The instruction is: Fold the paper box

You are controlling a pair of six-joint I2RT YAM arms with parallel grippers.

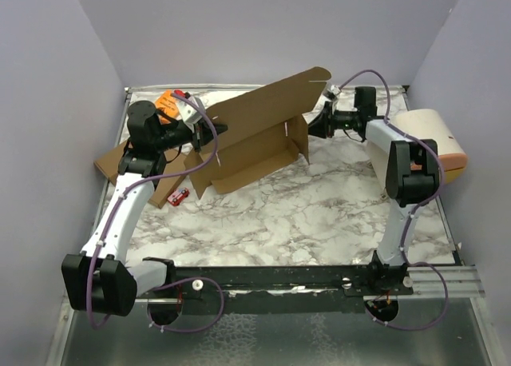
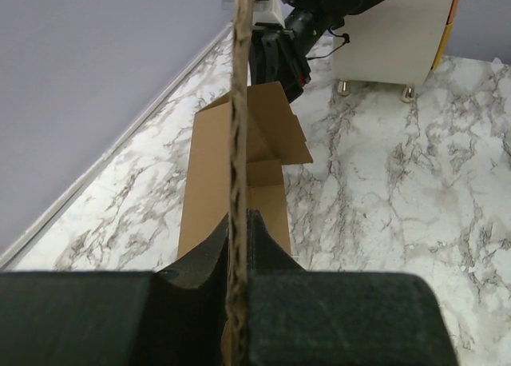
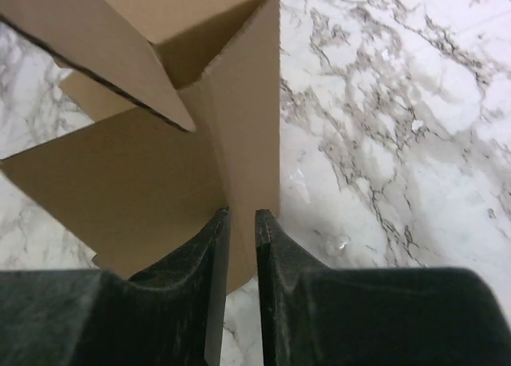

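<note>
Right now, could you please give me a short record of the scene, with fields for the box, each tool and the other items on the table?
paper box: partly folded, one long panel raised, resting on the marble table
left tool: shut on the edge of the raised panel
right tool: fingers nearly together at the box's end flap; grip unclear
other items: orange object near the far left corner; small red object just left of the box; cream rounded object at the right edge
</note>
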